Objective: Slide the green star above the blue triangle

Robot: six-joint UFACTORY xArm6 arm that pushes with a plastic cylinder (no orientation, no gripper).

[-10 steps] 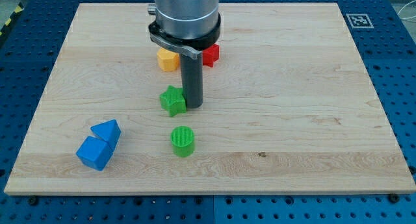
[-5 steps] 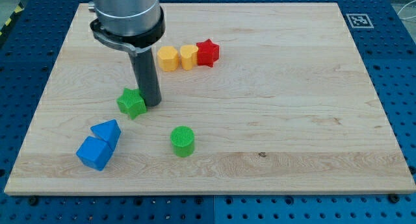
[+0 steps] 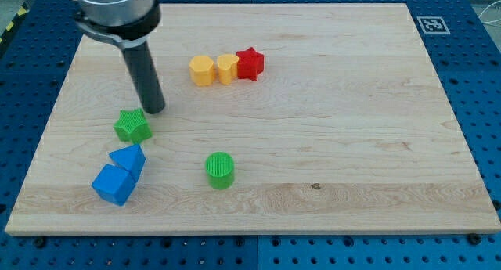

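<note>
bright, even light falls from overhead; the wooden board (image 3: 329, 129) shows no glare, blocks throw only faint soft shadows, and everything looks sharp, edges undistorted.

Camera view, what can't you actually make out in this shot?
- Arm above the rod: cut off by the view's top edge.
- Two yellow blocks: far sides hidden.
- Whether my tip touches the green star: unclear from this angle.
- Blue triangle and blue block: far sides hidden.
</note>
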